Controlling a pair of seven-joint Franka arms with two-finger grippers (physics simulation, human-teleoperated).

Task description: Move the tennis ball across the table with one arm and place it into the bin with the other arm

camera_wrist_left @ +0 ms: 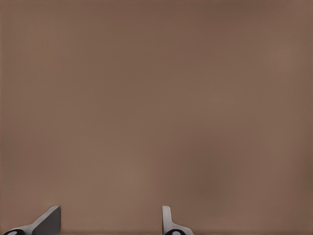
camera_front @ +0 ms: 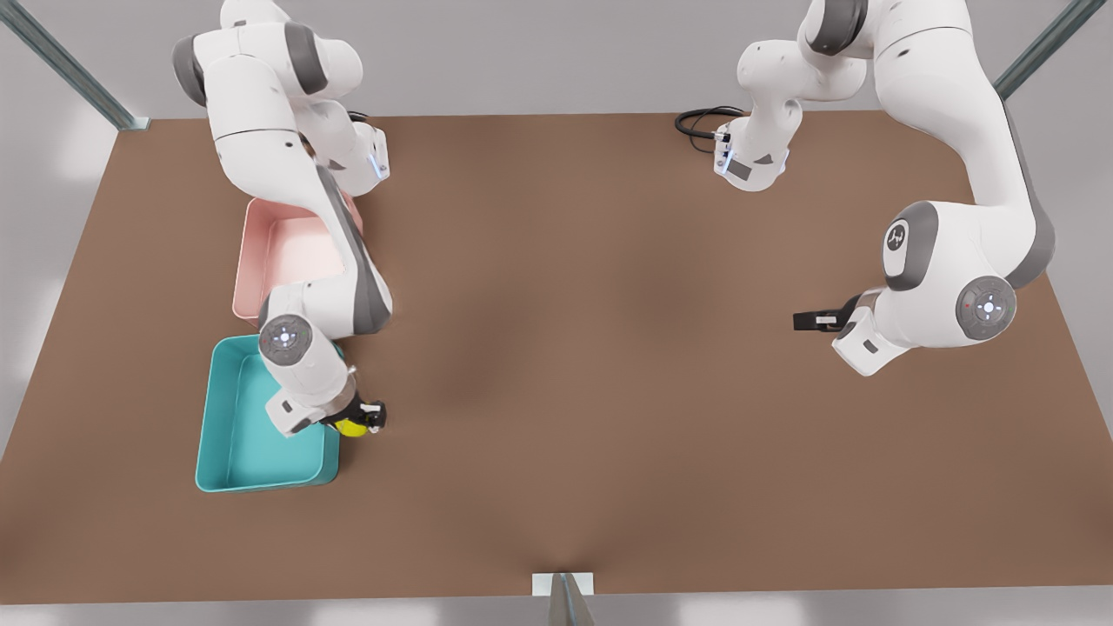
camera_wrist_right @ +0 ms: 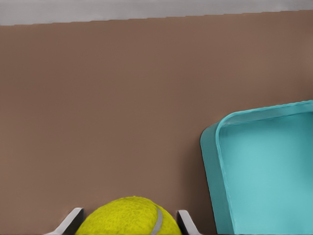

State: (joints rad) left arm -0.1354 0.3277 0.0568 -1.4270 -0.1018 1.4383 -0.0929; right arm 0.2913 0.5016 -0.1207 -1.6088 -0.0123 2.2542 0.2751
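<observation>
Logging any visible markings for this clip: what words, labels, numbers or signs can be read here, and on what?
No readable words or numbers.
One small emblem, no legible letters: on the grey joint cap of the left arm.
The tennis ball, held in the right gripper beside the teal bin, shows a seam and no print.
The pink tray and table are unmarked.

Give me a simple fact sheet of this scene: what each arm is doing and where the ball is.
right tool: shut on the tennis ball, just beside the bin
left tool: open, holding nothing, waiting over bare table
bin: teal, nothing seen inside
pink tray: behind the bin, partly hidden by the arm
ball in bin: not yet
</observation>
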